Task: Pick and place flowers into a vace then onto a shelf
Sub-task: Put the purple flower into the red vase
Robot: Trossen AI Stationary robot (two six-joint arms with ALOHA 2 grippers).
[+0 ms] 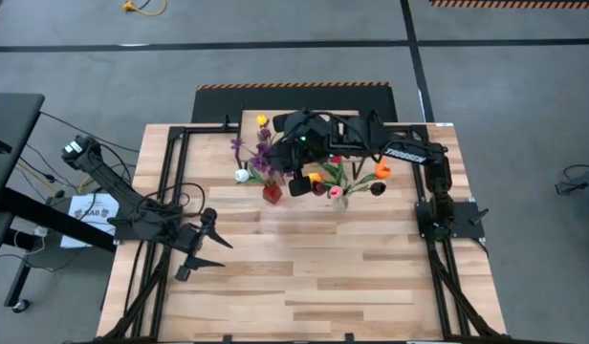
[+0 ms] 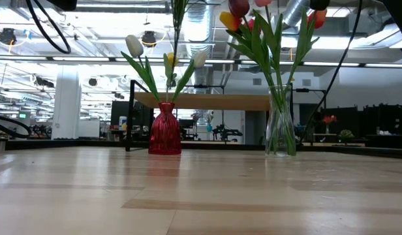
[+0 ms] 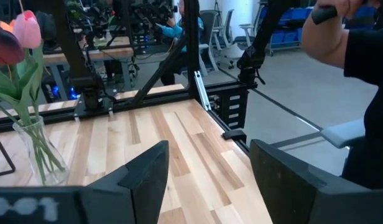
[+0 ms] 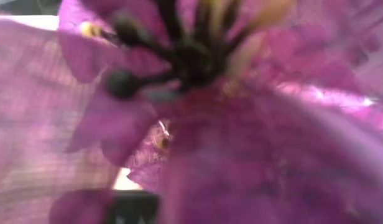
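A red vase holds a white tulip and a yellow one. A green stem rises from it out of the low view's top. A clear glass vase holds red, orange, pink and dark tulips. My right gripper hangs over the red vase, shut among the purple blossoms, which fill its wrist view and hide the fingers. The shelf stands behind both vases. My left gripper waits open near the table's left edge. My right gripper is shut on the bunch of purple blossoms. The blossoms cover its wrist view and the arm covers it from above, so the part held and the kind of hold cannot be told. The bunch stands upright over the red vase.
The table's black frame rails run along its left and right sides. A person stands beyond the table's edge in the left wrist view. Bare planks lie between the vases and the near edge.
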